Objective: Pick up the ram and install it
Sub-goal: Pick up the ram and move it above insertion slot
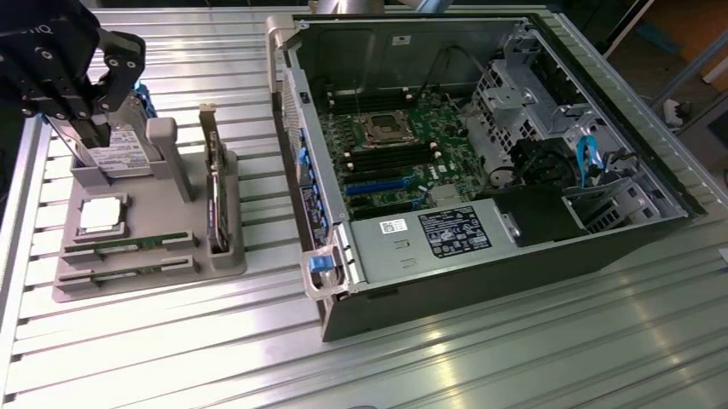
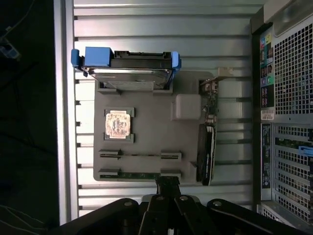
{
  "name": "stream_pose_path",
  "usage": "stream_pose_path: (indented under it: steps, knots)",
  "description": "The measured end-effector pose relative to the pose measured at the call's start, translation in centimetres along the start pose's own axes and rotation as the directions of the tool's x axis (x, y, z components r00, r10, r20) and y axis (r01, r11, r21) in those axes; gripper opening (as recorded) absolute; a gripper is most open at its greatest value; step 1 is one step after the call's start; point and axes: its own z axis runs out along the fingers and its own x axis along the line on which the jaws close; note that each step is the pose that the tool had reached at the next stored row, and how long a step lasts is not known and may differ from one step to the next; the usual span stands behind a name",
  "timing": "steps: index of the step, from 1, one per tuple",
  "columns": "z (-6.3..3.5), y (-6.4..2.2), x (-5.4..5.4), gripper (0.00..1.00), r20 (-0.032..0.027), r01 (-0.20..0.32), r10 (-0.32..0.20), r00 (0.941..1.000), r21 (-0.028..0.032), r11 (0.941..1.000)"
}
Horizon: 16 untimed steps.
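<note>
Plainly the biggest thing near me is the open computer case (image 1: pixel 478 290), lying on its side well off to one side of my gripper (image 2: pixel 167 186). Beneath me sits the grey tray (image 2: pixel 151 132) of parts. The hard drive (image 2: pixel 129 76) stands at the end far from my fingertips, and the card with the metal bracket (image 2: pixel 206 147) stands on edge along the flank nearest the case. The ram (image 2: pixel 139 175) sits in a slot at the end closest to my fingertips, below them and not touching. My fingers are pressed together with nothing between them. I judge the ram light, stiff and thin, but fragile: its chips and contact edge would suffer from a hard squeeze or a twist. It stands on one long edge, so the upper long edge is what offers itself. The best hold, I reckon, is across the two flat faces near the middle of its length, keeping it level.
</note>
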Motion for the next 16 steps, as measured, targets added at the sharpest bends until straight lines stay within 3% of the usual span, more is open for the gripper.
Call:
stream_pose_path:
  steps: [9, 16]
  knots:
    - [0.04, -0.02, 0.0, 0.11, -0.0013, 0.083, -0.083, 0.9966, -0.001, 0.9966]
    - [0.1, -0.02, 0.0, 0.11, -0.0021, 0.154, -0.154, 0.988, -0.0027, 0.988]
